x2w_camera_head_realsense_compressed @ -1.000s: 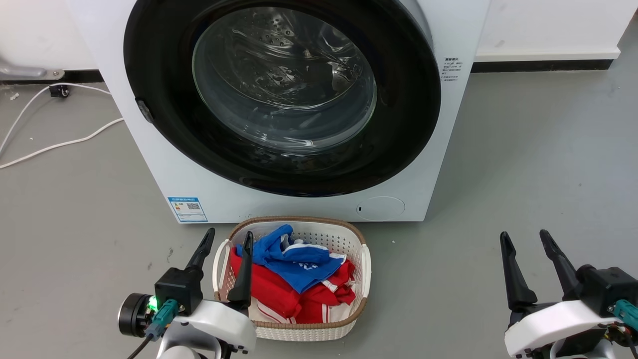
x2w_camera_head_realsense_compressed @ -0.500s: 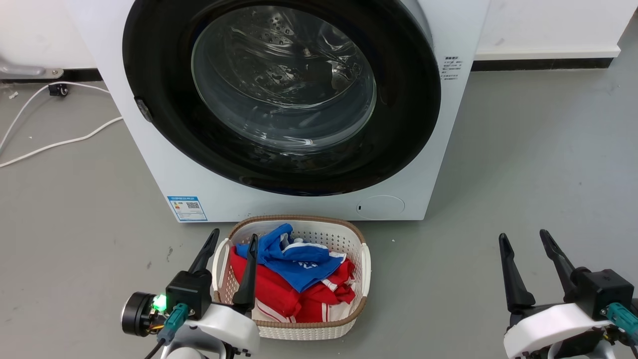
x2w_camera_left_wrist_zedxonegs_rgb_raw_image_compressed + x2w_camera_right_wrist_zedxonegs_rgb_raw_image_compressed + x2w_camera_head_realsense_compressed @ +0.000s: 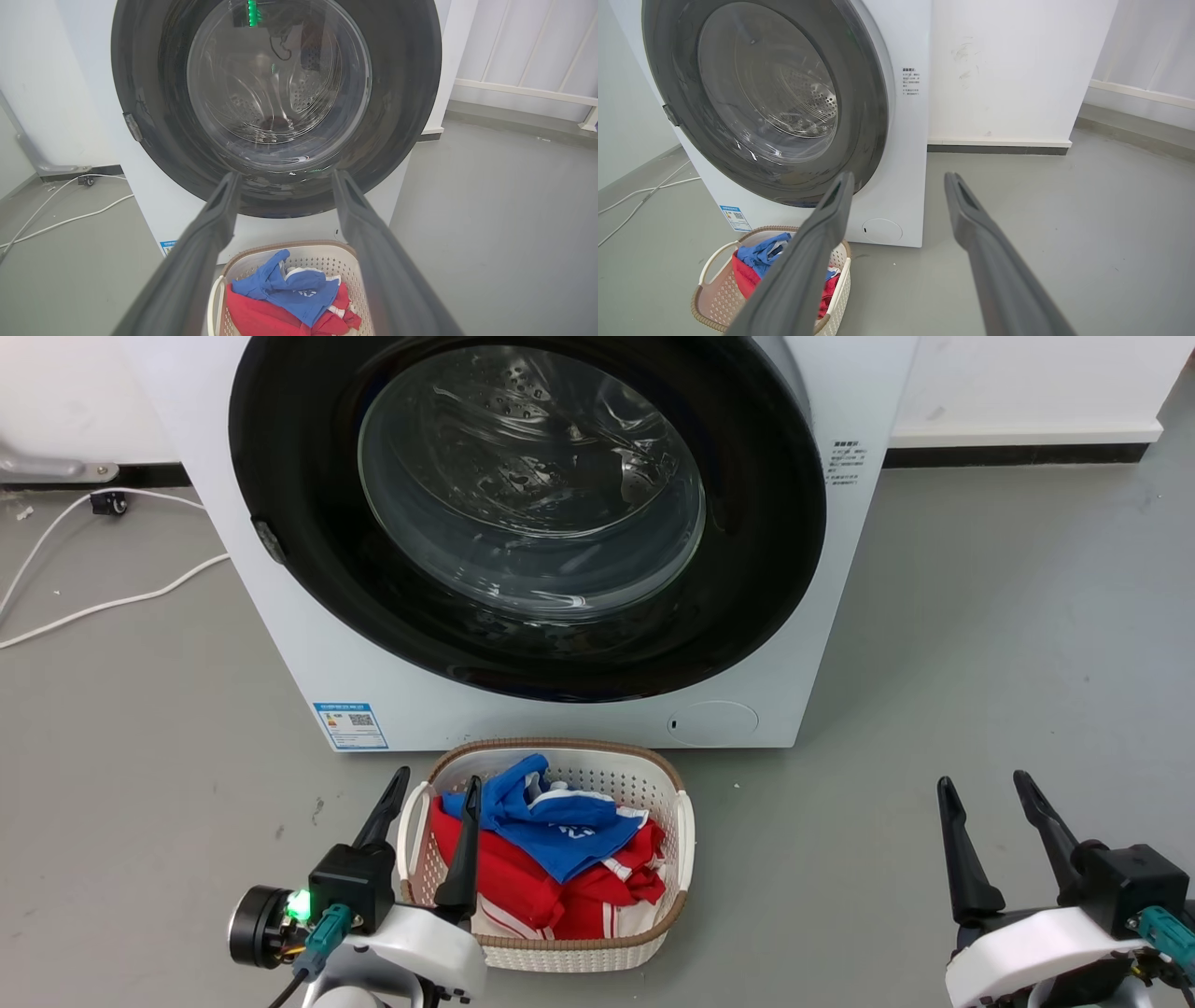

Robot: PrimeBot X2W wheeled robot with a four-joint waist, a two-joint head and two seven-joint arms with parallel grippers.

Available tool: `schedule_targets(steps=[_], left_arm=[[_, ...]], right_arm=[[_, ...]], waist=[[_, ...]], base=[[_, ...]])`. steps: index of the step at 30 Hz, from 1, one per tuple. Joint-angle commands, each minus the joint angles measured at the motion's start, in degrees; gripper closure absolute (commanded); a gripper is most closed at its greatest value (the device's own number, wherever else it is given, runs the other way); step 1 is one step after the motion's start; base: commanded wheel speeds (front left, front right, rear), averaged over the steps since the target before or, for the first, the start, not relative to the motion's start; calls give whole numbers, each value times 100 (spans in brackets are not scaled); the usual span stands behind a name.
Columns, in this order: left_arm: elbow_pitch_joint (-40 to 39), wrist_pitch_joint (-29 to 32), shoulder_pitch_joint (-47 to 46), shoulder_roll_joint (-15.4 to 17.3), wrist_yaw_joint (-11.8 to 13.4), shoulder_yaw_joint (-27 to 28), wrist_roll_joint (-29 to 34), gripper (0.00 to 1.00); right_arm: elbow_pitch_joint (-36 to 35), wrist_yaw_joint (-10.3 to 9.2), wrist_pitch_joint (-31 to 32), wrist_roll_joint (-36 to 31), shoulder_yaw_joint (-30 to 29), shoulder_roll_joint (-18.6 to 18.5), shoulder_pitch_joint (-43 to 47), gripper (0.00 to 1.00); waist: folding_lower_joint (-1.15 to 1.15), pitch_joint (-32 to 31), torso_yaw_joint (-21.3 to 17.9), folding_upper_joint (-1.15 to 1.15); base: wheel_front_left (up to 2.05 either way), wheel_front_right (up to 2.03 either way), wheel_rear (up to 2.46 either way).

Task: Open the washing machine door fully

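Little is being changed since the earlier pictures: the left gripper (image 3: 437, 777) is being shown a touch further right and lower than a second ago, and the right gripper (image 3: 982, 779) is being lowered very slightly. The door (image 3: 527, 504) is not being moved at all. Both pairs of fingers are being held spread, with nothing between them and nothing being touched.

As far as can be judged, the door is being kept shut, flat against the front of the machine (image 3: 308, 672), which is standing on the floor straight ahead. A basket (image 3: 560, 747) of red and blue clothes (image 3: 551, 859) is sitting between the machine and the left gripper, near the machine's foot.

The approach is judged not yet to be begun. A small grey tab (image 3: 271, 543) is being seen on the door's left edge, so the hinge is being taken to lie on the right, though it cannot be made out. The door is lying up and ahead of both grippers, its face upright and turned toward them. The left gripper is the nearer to the tab, which is lying above and slightly left of its fingers, well apart. The right gripper is being held off beyond the machine's right side. A pull on that left edge, swinging rightward, is probably being called for, and the basket is lying under the reach.
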Motion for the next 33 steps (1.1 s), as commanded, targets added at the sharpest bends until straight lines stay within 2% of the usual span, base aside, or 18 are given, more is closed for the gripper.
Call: schedule_targets(steps=[1,19,20,21,24,27,29,31,32,33], left_arm=[[30,-16,-34,-23,3,33,-24,0],[95,-16,-35,-71,1,117,-11,0],[98,-16,-31,-78,3,122,-7,0],[94,-16,-34,-80,3,128,-5,0],[82,-16,-43,-82,8,148,8,0],[71,-16,-48,-86,16,165,16,0],[70,-16,-45,-91,24,173,12,0],[69,-16,-47,-100,28,180,15,0],[69,-16,-47,-100,28,180,15,0],[71,-16,-51,-105,28,177,18,0]], right_arm=[[46,0,-53,8,-5,20,-25,0],[172,0,-85,6,-24,19,-93,0],[192,1,-73,94,-4,19,-95,58],[197,0,-79,172,-21,18,-101,100],[224,1,-73,507,-40,18,-116,100],[294,0,-40,1115,-172,16,-155,100],[427,1,23,2012,-255,17,-182,100],[543,1,84,2540,-373,15,-248,100],[543,1,84,2540,-373,15,-248,100],[618,1,132,3012,-400,15,-288,100]], waist=[[0,-26,-8,0],[0,-33,-9,0],[0,-35,-8,0],[0,-33,-8,0],[0,-26,-11,0],[0,-25,-16,0],[0,-27,-17,0],[0,-27,-12,0],[0,-27,-12,0],[0,-27,-7,0]], base=[[0,0,0],[0,0,0],[0,0,0],[0,0,0],[0,0,0],[0,0,0],[0,0,0],[0,0,0],[0,0,0],[0,0,0]])
